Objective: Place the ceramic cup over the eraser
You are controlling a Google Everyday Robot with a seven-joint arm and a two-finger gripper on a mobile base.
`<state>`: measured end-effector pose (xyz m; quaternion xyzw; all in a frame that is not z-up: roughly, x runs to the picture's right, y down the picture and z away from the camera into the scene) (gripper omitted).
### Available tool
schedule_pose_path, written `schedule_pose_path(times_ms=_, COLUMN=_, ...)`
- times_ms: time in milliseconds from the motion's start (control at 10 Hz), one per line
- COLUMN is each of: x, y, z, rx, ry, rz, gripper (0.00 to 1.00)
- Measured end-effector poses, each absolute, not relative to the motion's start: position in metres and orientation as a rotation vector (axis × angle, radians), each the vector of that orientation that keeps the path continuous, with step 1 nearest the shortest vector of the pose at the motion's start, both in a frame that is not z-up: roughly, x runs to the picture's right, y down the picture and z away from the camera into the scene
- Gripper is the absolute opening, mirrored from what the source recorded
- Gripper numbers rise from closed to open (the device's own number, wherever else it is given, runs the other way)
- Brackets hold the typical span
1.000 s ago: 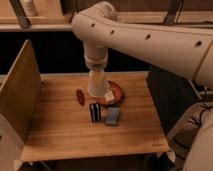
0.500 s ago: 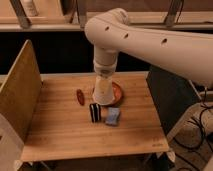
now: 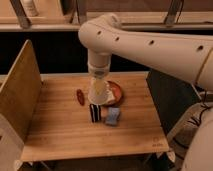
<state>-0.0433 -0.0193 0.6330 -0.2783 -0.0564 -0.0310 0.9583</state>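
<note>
Desk point(image 3: 55, 135): wooden, beneath the pincer.
Panel point(image 3: 20, 95): upright, well left of the pincer.
Dish point(image 3: 117, 91): reddish-brown, just right of the pincer.
Pincer point(image 3: 98, 89): pointing down over mid-desk, pinching the cup.
Cup point(image 3: 100, 96): off-white, wide end down, held just above and behind the eraser.
Pad point(image 3: 113, 116): blue, below and right of the pincer.
Eraser point(image 3: 95, 113): striped, upright, below the pincer.
Oval point(image 3: 80, 96): dark red, just left of the pincer.

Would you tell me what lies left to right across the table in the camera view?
Wooden side panel → dark red oval piece → eraser → light blue pad. The gripper, at the ceramic cup just behind the eraser, overlaps it and the brown dish; those are left unordered.
</note>
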Motion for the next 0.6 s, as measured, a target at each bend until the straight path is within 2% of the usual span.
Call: schedule_pose_path(times_ms=600, x=-0.051, y=-0.002, z=0.663, rx=-0.596, ry=-0.112, rz=-0.101, gripper=0.00)
